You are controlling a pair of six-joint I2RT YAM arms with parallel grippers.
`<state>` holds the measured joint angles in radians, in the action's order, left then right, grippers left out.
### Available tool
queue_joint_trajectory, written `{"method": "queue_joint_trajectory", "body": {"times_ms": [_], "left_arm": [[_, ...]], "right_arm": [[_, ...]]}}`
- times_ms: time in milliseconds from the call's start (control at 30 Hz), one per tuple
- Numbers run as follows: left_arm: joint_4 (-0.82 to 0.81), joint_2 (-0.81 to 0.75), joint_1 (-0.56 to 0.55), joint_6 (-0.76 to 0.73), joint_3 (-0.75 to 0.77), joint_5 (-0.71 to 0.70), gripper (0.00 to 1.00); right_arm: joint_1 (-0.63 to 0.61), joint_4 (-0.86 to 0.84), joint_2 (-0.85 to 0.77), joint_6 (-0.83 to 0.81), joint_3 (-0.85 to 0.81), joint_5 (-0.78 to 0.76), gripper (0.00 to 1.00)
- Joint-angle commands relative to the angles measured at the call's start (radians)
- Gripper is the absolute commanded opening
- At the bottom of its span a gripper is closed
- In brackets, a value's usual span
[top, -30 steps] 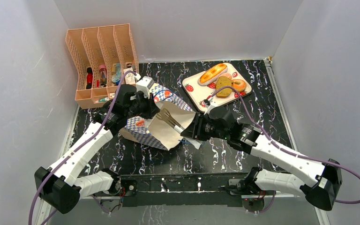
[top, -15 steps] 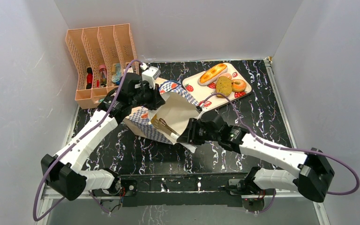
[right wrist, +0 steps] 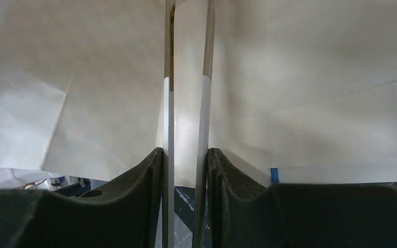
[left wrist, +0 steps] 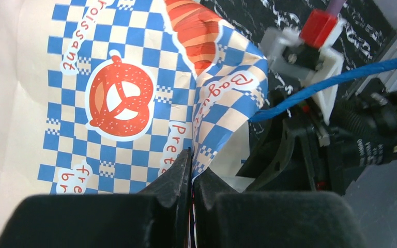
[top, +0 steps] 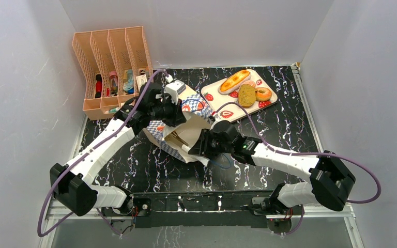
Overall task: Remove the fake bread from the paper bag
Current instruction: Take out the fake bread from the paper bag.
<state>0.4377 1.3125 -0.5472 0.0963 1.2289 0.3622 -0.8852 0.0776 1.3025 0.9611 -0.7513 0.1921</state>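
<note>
The paper bag (top: 188, 128) lies tilted at the table's centre, its white mouth facing my right arm. My left gripper (top: 178, 110) is shut on the bag's checkered rim (left wrist: 222, 111), fingertips pinching the paper (left wrist: 192, 155). My right gripper (top: 195, 146) is shut on metal tongs (right wrist: 168, 103), whose two arms reach into the bag's white inside (right wrist: 300, 77); only white paper shows around their tips. A long glazed loaf (top: 234, 81), a brown slice (top: 246, 95) and a ring donut (top: 263, 94) of the fake bread lie on a strawberry-print tray (top: 214, 101) at the back right.
A peach file rack (top: 112, 62) with small items stands at the back left, close to my left arm. The bag's blue cord handle (left wrist: 336, 77) runs past my right arm's wrist. Grey walls close in on both sides.
My left gripper carried the bag's rim a little to the right. My right arm moved left and pushed the tongs deeper into the bag.
</note>
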Motion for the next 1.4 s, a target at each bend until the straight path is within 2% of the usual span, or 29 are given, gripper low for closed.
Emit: {"method": "queue_joint_trajectory", "body": {"times_ms": [0, 200, 400, 900, 1100, 1167, 1267, 1333, 1367], "left_arm": [[-0.032, -0.075, -0.012, -0.018, -0.095, 0.038, 0.0], [-0.047, -0.1, -0.019, 0.004, -0.163, 0.011, 0.0], [-0.069, -0.103, -0.024, 0.014, -0.178, 0.003, 0.0], [-0.075, -0.082, -0.028, 0.011, -0.171, 0.017, 0.0], [-0.084, -0.065, -0.036, 0.02, -0.165, 0.026, 0.0], [-0.078, -0.063, -0.038, 0.02, -0.159, 0.027, 0.0], [-0.073, -0.07, -0.04, 0.02, -0.158, 0.021, 0.0], [-0.071, -0.079, -0.04, 0.02, -0.162, 0.015, 0.0], [-0.069, -0.083, -0.04, 0.019, -0.163, 0.009, 0.0]], "right_arm": [[0.001, -0.128, -0.026, -0.044, -0.007, -0.019, 0.11], [0.0, -0.131, -0.026, -0.072, -0.002, -0.028, 0.19], [0.0, -0.144, 0.026, -0.091, -0.009, -0.013, 0.22], [0.0, -0.314, 0.12, -0.087, -0.065, 0.099, 0.35], [0.0, -0.396, 0.223, -0.054, -0.108, 0.127, 0.36], [0.0, -0.421, 0.254, -0.041, -0.127, 0.137, 0.32], [0.0, -0.454, 0.275, -0.028, -0.135, 0.17, 0.1], [0.0, -0.458, 0.272, -0.021, -0.131, 0.173, 0.01], [0.0, -0.459, 0.262, -0.021, -0.123, 0.168, 0.0]]}}
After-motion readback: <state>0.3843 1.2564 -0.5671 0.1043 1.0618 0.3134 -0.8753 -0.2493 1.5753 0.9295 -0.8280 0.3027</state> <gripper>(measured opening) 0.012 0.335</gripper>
